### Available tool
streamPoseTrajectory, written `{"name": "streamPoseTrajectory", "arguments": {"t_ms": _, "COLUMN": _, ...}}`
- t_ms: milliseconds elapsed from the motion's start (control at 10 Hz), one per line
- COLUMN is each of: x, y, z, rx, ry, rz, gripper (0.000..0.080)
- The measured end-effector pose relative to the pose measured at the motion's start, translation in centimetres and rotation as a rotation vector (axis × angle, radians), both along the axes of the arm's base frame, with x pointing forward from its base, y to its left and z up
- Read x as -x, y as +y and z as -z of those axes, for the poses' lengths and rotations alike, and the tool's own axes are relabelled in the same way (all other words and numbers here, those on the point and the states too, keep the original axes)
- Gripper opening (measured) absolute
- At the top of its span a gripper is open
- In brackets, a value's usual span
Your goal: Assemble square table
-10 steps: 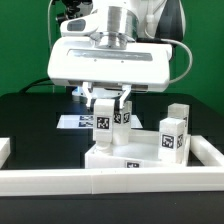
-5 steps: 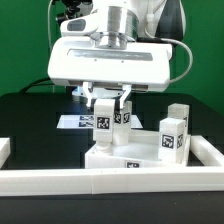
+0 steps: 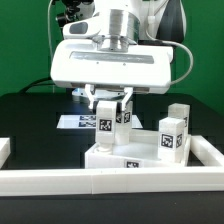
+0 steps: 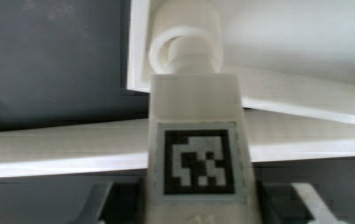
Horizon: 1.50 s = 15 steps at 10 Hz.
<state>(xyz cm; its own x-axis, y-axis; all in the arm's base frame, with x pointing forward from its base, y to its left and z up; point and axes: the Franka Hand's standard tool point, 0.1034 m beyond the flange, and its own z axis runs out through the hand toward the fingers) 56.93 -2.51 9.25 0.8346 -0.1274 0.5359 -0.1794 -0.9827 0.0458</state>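
My gripper is shut on a short white leg with a black-and-white tag. It holds the leg upright over the far left part of the white square slab. In the wrist view the leg fills the middle between my two fingers, and its far end points at a round socket on the slab. A second tagged leg stands just behind the held one. Two more legs stand upright at the slab's right side.
A long white border rail runs along the front and up the right side. The marker board lies flat on the black table behind the slab. A green wall stands behind.
My gripper has stayed at about the same height with the leg still in it. The slab and the other legs have not moved.
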Motion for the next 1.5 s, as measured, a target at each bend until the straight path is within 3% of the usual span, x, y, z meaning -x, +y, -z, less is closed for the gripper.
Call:
{"name": "streamPoseTrajectory", "arguments": {"t_ms": 400, "x": 0.5, "y": -0.2, "z": 1.4, "rx": 0.020, "ry": -0.005, "rz": -0.003, "gripper": 0.0292}}
{"name": "streamPoseTrajectory", "arguments": {"t_ms": 800, "x": 0.5, "y": 0.5, "z": 1.7, "rx": 0.017, "ry": 0.003, "rz": -0.005, "gripper": 0.0292}}
{"name": "streamPoseTrajectory", "arguments": {"t_ms": 900, "x": 0.7, "y": 0.5, "z": 2.0, "rx": 0.007, "ry": 0.030, "rz": -0.003, "gripper": 0.0366}}
{"name": "streamPoseTrajectory", "arguments": {"t_ms": 1000, "x": 0.8, "y": 0.5, "z": 2.1, "rx": 0.006, "ry": 0.034, "rz": -0.003, "gripper": 0.0366}}
{"name": "streamPoseTrajectory", "arguments": {"t_ms": 1100, "x": 0.8, "y": 0.5, "z": 2.1, "rx": 0.006, "ry": 0.034, "rz": -0.003, "gripper": 0.0548}}
{"name": "streamPoseTrajectory", "arguments": {"t_ms": 1200, "x": 0.8, "y": 0.5, "z": 2.1, "rx": 0.006, "ry": 0.035, "rz": -0.003, "gripper": 0.0548}}
{"name": "streamPoseTrajectory", "arguments": {"t_ms": 1300, "x": 0.8, "y": 0.5, "z": 2.2, "rx": 0.006, "ry": 0.036, "rz": -0.003, "gripper": 0.0635}}
{"name": "streamPoseTrajectory", "arguments": {"t_ms": 1500, "x": 0.8, "y": 0.5, "z": 2.2, "rx": 0.006, "ry": 0.037, "rz": -0.003, "gripper": 0.0649}}
